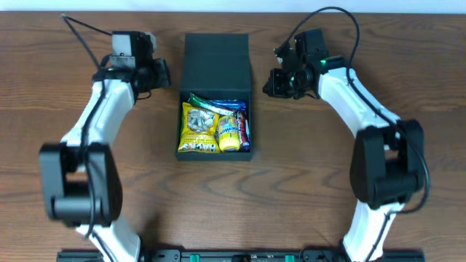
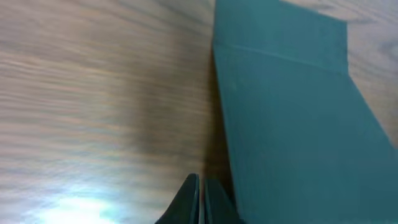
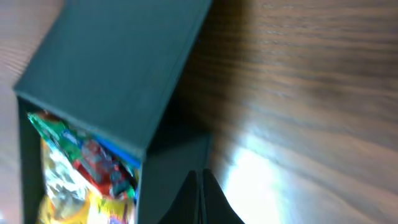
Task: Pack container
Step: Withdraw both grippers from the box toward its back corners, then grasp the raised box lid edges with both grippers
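Note:
The container is a dark teal-green square box at the table's middle. Its flap lid stands open at the far side. Inside lie several snack packets, yellow, green and blue. My left gripper is shut and empty, just left of the lid; the lid fills the right of the left wrist view, with my fingertips beside it. My right gripper is shut and empty, just right of the box. The right wrist view shows the lid, the packets and my fingertips.
The wooden table spreads around the box. Black cables run from both arms at the back. The arm bases stand at the front edge.

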Robot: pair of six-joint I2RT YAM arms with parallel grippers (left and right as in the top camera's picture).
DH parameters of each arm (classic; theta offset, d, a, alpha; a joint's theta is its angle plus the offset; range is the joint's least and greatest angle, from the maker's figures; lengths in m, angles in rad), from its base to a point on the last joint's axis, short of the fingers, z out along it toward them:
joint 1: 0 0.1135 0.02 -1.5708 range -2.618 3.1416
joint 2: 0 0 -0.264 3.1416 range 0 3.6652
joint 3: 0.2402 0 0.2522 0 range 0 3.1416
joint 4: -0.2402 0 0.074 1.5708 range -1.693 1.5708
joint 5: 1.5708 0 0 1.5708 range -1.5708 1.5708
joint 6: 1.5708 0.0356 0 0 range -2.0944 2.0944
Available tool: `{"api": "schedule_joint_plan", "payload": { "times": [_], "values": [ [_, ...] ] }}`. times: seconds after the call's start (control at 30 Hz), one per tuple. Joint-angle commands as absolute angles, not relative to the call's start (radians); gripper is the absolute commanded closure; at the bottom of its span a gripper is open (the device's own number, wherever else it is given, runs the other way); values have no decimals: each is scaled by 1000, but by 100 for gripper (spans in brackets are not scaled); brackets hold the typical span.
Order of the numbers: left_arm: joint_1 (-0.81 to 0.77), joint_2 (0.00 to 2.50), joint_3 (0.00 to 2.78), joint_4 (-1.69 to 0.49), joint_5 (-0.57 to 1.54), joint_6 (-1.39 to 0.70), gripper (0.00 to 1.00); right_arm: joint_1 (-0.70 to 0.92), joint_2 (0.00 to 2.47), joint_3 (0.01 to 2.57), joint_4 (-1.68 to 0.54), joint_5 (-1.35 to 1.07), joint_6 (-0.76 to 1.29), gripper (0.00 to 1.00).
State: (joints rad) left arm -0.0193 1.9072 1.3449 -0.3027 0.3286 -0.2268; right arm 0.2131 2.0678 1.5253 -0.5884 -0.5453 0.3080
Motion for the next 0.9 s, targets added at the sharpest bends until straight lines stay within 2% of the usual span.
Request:
{"api": "schedule_joint_plan", "payload": {
  "times": [0.0,0.33,0.7,0.87],
  "values": [
    [23,1991,1341,-256,506,-378,94,176,2136,1522,-531,-761,398,99],
    [57,2209,1367,-93,688,-614,94,158,2296,1522,-322,-923,541,99],
    [34,2320,1588,-93,807,-627,94,158,2376,1537,8,-1140,651,99],
    [29,2320,1681,-99,891,-562,94,155,2376,1581,158,-1251,673,99]
  ]
}}
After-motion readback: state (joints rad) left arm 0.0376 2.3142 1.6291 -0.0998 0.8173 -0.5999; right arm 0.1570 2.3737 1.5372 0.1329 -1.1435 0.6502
